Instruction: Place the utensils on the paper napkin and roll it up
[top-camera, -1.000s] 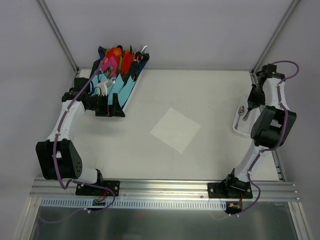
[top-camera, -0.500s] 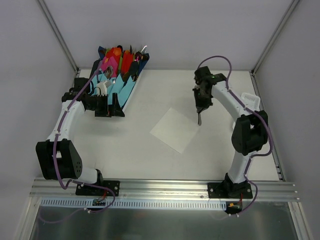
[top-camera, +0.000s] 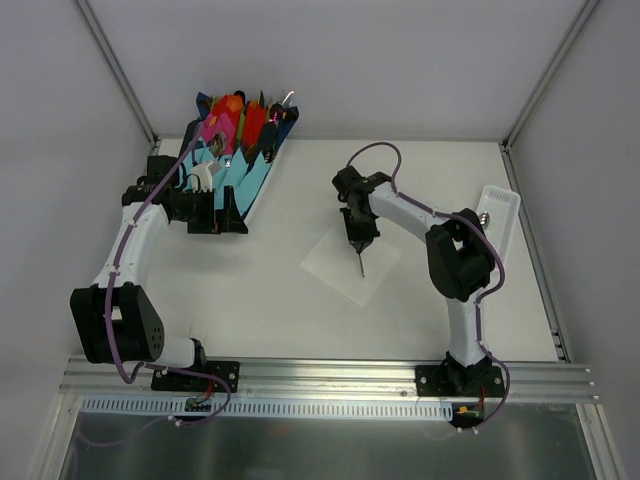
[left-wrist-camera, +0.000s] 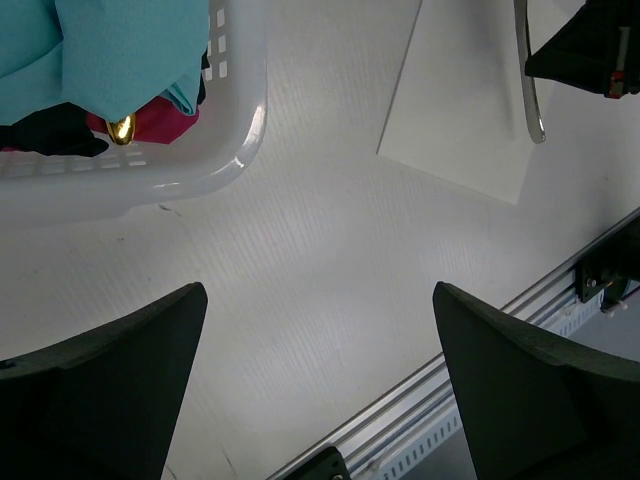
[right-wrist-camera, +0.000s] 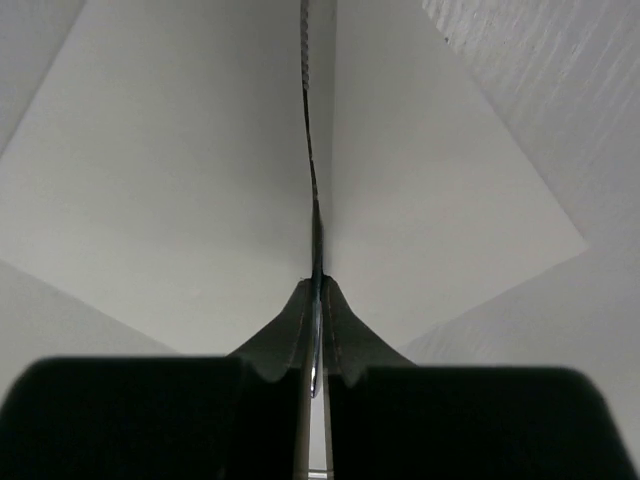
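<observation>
1. Running along the near edge of the table (top-camera: 250, 300), an aluminium rail (top-camera: 330, 375) is carrying both arm bases.
2. Just beyond it, toward the middle of the table, the paper napkin (top-camera: 335, 262) is lying flat as a white square turned like a diamond.
3. The right gripper (top-camera: 358, 238) is hanging over the napkin's far half, its jaws pinched tight on one of the utensils (top-camera: 361, 264), a thin dark piece.
4. In the right wrist view the utensil is sticking straight out from the closed fingers (right-wrist-camera: 285, 330) and running across the white sheet. Whether its tip is touching the paper I cannot tell.
5. Out at the right edge, a white ribbed tray (top-camera: 503, 205) is sitting well apart from the napkin.
6. At the far left, the left gripper (top-camera: 222, 215) is hovering beside a white basket (left-wrist-camera: 245, 140), its jaws spread wide and gripping nothing.
7. Blue, pink and red napkin bundles (top-camera: 235, 150) are filling that basket.
</observation>
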